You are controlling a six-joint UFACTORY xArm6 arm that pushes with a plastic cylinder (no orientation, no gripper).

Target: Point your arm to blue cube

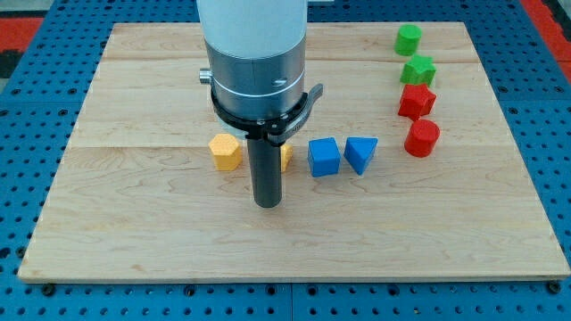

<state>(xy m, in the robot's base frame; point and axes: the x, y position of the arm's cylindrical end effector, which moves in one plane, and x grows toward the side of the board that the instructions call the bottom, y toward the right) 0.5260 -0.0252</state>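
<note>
My tip (267, 203) sits left of the blue cube (324, 157), apart; no jawed end effector shows. The cube looks light, rigid, likely slides easily when nudged on its flat side.

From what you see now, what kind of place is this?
Probably a robotics lab bench: a wooden board on a blue pegged surface, small blocks like the blue cube, and my tip just left of it.

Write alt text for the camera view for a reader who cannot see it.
My tip rests on a wooden board, just left of and below a blue cube, not touching it. A blue wedge sits right of the cube, a yellow block to the tip's upper left, another mostly hidden behind the rod. Two green blocks and two red blocks line the right side.
</note>
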